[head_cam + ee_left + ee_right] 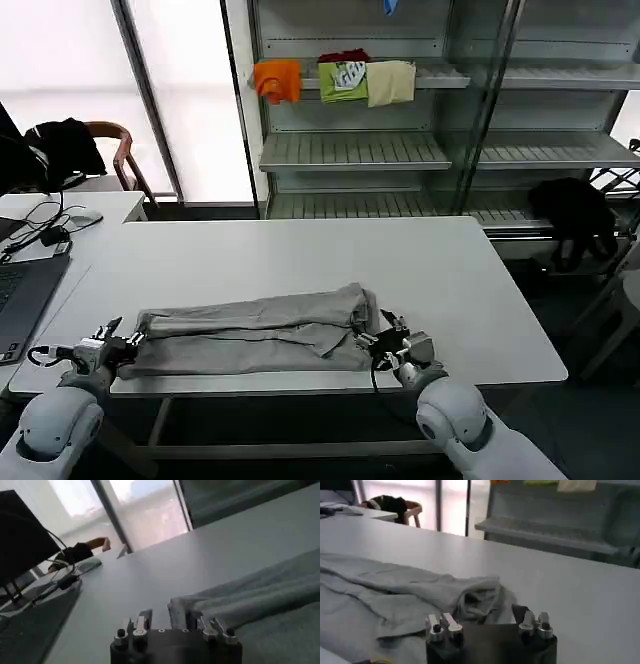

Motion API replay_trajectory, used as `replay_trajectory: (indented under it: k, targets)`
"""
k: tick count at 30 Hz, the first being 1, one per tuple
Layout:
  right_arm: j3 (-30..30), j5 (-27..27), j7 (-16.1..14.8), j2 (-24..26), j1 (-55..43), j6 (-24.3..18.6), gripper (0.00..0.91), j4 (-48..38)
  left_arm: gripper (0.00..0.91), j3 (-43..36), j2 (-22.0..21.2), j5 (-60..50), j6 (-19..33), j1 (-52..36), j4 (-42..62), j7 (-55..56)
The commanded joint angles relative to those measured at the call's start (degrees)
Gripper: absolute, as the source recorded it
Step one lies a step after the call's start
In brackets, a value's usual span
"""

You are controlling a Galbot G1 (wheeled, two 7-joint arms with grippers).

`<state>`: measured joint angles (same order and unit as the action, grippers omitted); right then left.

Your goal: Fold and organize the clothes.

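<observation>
The shirt (250,335) lies folded into a long band along the surface's (300,260) near edge. The left end effector (112,341) and right end effector (385,345) sit at its 2 ends; both are open, not gripping. Next probably comes folding end to end. A laptop (25,290) lies left, clear of the cloth.

White table (300,255) across the frame's centre. Laptop (22,295) at the left edge, cables (40,235) above it. Metal shelving (400,150) at the top, bearing orange (278,78), green (342,80) and beige (391,82) garments. Wooden chair (118,150) draped in black cloth (65,148), upper left.
</observation>
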<state>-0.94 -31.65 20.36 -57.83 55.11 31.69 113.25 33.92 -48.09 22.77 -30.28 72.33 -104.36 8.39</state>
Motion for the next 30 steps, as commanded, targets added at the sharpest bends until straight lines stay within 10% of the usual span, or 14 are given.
replay_trajectory:
  k: [1,7,14,30]
  targets:
    - [-4.6,5.0,7.2,0.9,3.7,-2.1,0.907,6.7,0.907,7.9,-0.2,-3.2,1.4,4.4,-8.4,-0.5]
    - [-8.4,10.1,2.7,1.8,8.6,-7.5,0.907,10.3,0.907,8.2,-4.3,2.8,3.3,5.5,-12.8,3.0]
    - [-15.4,12.1,-8.2,2.1,14.3,-24.4,0.907,6.8,0.907,6.7,-9.3,11.1,6.7,5.3,-6.3,4.9]
    - [-26.3,4.8,-11.3,2.4,21.0,-38.6,0.907,-0.9,0.907,4.7,-13.9,11.2,13.7,4.2,0.1,3.5]
